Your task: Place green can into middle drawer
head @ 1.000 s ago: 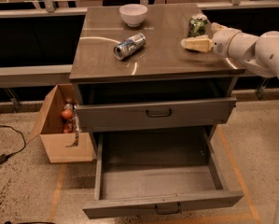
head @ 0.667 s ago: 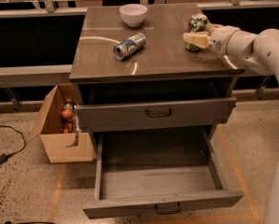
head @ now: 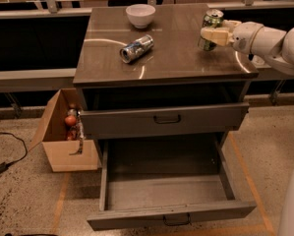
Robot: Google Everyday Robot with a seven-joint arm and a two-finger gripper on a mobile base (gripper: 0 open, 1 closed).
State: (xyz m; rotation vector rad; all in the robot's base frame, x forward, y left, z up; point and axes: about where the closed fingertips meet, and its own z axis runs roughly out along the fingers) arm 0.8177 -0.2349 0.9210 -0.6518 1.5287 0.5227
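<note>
Camera view: pale gripper (head: 212,35) against the slim, mottled green can (head: 213,18) just above glossy cabinet top (head: 176,58); grasp visible.

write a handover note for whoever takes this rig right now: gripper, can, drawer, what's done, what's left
Gripper: at the right rear of the cabinet top, holding the green can.
Green can: held slightly tilted just above the cabinet top.
Middle drawer: pulled wide open, nothing inside.
Done: drawer open, can gripped and just lifted.
Left: carry the can to the drawer, lower it into the drawer, release.
Leave the silver-blue can lying on its side.
</note>
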